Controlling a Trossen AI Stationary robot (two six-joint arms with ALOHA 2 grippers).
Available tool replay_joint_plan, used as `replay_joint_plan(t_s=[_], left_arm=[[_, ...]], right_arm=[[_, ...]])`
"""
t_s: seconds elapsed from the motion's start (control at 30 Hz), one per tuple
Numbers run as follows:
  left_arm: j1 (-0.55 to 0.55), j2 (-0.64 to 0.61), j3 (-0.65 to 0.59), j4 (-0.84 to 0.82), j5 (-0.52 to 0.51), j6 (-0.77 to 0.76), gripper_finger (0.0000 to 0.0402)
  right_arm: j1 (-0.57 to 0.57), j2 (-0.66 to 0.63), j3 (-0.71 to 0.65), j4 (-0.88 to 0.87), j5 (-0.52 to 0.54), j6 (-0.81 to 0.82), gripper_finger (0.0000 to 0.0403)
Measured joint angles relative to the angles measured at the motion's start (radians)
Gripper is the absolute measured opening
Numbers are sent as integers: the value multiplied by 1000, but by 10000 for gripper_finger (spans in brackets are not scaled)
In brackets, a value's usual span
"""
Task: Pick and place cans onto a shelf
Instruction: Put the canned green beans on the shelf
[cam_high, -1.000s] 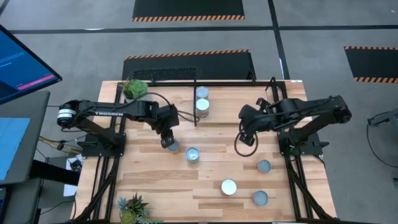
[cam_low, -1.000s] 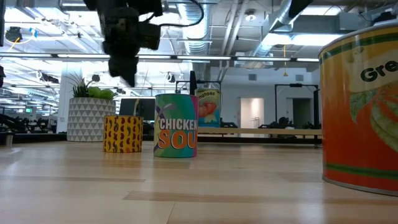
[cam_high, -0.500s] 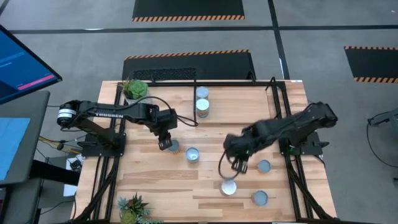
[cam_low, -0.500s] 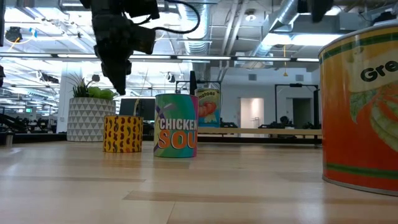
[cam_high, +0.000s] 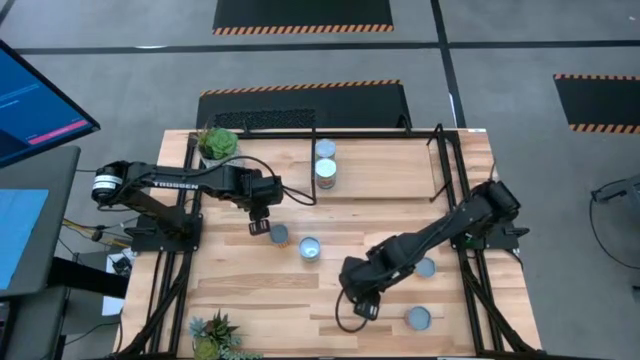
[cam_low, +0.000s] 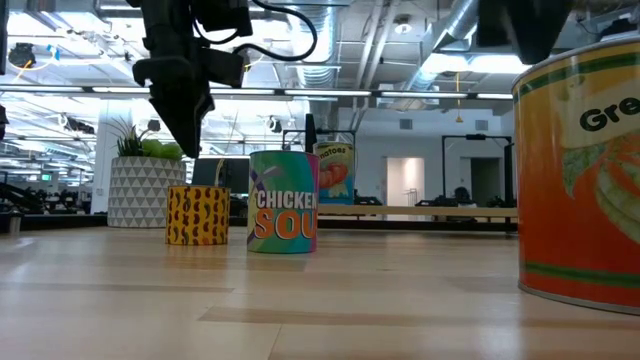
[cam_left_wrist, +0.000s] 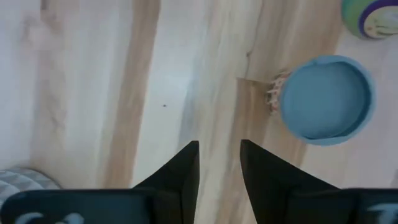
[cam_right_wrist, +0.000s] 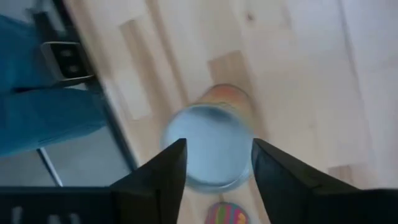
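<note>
Overhead, the shelf (cam_high: 375, 165), a bay of light wood edged by black rods at the table's (cam_high: 240, 290) twelve o'clock side, holds two cans (cam_high: 325, 160) standing one behind the other near its middle divider. Four more cans show loose on the table: one with a yellow patterned label (cam_low: 197, 214) just beside the left claw (cam_high: 259, 224), a blue chicken soup can (cam_low: 283, 201) at its four o'clock, one (cam_high: 424, 267) partly behind the right arm, and one (cam_high: 419, 318) towards the five o'clock corner. A potted plant (cam_high: 217, 143) sits at the ten o'clock corner, another (cam_high: 212, 335) at seven o'clock.

In the low view a large orange can (cam_low: 580, 170) is cut off by the picture's edge.

The left claw hangs above bare wood, its fingers (cam_left_wrist: 180, 169) set narrowly apart and holding nothing. The right claw (cam_high: 362, 303) is well above the table at about six o'clock; its wrist view shows the fingers (cam_right_wrist: 165, 171) about half open above a silvery can top (cam_right_wrist: 210, 146) wider than their gap, and from overhead that can is hidden beneath it
</note>
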Motion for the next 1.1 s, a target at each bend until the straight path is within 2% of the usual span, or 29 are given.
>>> replay_joint_plan(t_s=[0.23, 0.53, 0.67, 0.87, 0.97, 1.1], left_arm=[[0, 0, 0, 3, -17, 7, 105], [0, 0, 0, 1, -17, -18, 105], [0, 0, 0, 0, -17, -35, 105], [0, 0, 0, 2, -17, -39, 105], [0, 0, 0, 2, -17, -54, 105], [0, 0, 0, -9, -17, -61, 105]], right_arm=[[-11, 54, 0, -80, 2, -34, 219], [-32, 96, 3, -98, -4, -49, 194], [-39, 98, 3, -69, -15, -69, 150], [-69, 90, 2, -57, 4, -78, 17], [-92, 91, 15, -94, 42, -90, 10], [-136, 96, 103, -300, 112, -154, 5]])
